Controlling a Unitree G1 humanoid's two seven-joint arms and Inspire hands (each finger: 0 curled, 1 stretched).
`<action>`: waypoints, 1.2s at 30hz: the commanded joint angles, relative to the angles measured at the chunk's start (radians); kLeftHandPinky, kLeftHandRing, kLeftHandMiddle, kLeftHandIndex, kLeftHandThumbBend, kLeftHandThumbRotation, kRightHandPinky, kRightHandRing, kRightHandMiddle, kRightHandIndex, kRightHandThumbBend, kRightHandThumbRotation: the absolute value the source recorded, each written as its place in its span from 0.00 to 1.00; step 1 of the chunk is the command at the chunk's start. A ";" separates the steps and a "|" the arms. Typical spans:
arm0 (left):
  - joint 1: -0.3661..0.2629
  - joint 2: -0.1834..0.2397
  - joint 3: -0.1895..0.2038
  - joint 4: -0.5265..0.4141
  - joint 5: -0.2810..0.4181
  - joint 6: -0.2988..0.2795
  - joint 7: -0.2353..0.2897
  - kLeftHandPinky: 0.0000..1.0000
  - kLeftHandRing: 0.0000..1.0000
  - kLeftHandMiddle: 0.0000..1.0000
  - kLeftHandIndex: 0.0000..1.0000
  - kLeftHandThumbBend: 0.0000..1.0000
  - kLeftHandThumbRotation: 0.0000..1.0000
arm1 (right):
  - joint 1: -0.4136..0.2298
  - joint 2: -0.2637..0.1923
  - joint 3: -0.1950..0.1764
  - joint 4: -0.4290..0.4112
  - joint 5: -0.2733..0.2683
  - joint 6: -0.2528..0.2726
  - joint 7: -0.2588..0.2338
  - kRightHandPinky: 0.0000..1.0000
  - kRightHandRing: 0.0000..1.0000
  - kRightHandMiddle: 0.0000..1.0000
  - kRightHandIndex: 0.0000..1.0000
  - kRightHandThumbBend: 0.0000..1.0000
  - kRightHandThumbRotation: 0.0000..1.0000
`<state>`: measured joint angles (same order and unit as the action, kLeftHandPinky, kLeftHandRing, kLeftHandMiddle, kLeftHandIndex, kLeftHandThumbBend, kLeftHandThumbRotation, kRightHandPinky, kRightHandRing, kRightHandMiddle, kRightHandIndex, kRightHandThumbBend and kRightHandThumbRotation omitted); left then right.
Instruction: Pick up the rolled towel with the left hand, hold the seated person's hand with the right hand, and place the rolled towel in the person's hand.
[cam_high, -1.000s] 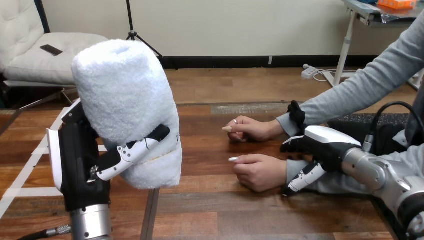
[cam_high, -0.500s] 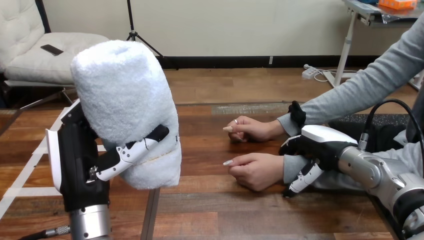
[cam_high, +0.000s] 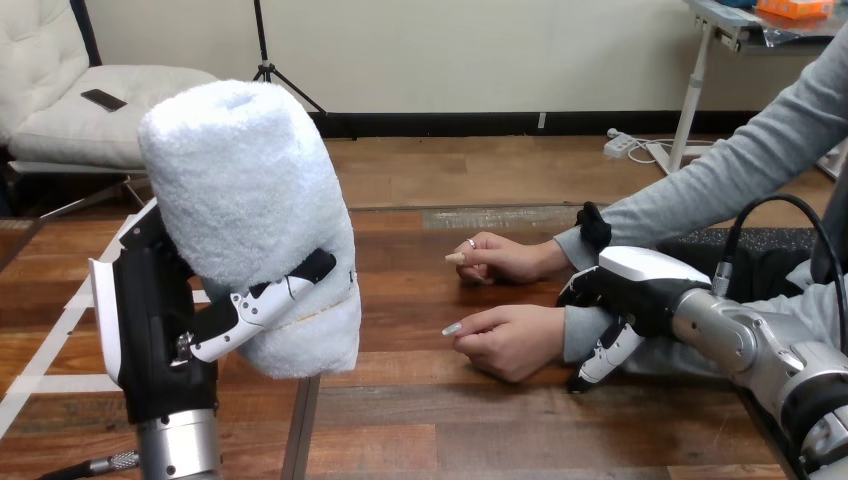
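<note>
Pick-up done: the left hand (cam_high: 160, 320), fingers clamped round the rolled towel (cam_high: 245, 210), holds it above the wooden table (cam_high: 420, 420). Right hand (cam_high: 640, 285) curls round the person's wrist (cam_high: 578, 335). Handover remains.

Bare tabletop (cam_high: 410, 295) lay open between the rolled towel (cam_high: 245, 200) and the person's near hand (cam_high: 512, 342), which rested palm down.

Left arm stands upright at my left, silver forearm vertical; I see the black-and-white left hand (cam_high: 150, 310) raised, fingers (cam_high: 255, 305) curled round the white rolled terry towel (cam_high: 240, 200). Right arm reaches in low; right hand (cam_high: 640, 285) lies palm-down on the person's grey-sleeved wrist (cam_high: 575, 330), fingers curled over it.
</note>
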<state>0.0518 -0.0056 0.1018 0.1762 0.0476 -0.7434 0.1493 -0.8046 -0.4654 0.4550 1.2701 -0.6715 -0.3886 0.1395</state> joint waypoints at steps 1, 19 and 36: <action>-0.045 0.004 0.010 -0.043 -0.001 -0.012 0.001 0.28 0.33 0.40 0.43 0.58 0.00 | -0.016 0.033 0.030 0.027 -0.016 0.010 0.025 0.62 0.73 0.75 0.73 0.95 0.14; -0.054 0.007 0.015 -0.032 -0.008 -0.021 -0.002 0.29 0.34 0.40 0.44 0.58 0.00 | -0.010 0.033 0.037 0.026 -0.006 -0.005 0.030 0.54 0.57 0.62 0.62 0.86 0.17; -0.061 0.006 0.023 -0.023 -0.005 -0.024 -0.006 0.30 0.34 0.40 0.44 0.59 0.00 | -0.004 0.029 0.026 0.020 0.010 -0.047 0.014 0.42 0.46 0.51 0.54 0.70 0.22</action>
<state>0.0516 -0.0053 0.1242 0.1762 0.0445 -0.7436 0.1460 -0.8176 -0.4584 0.4735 1.2732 -0.6675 -0.4145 0.1541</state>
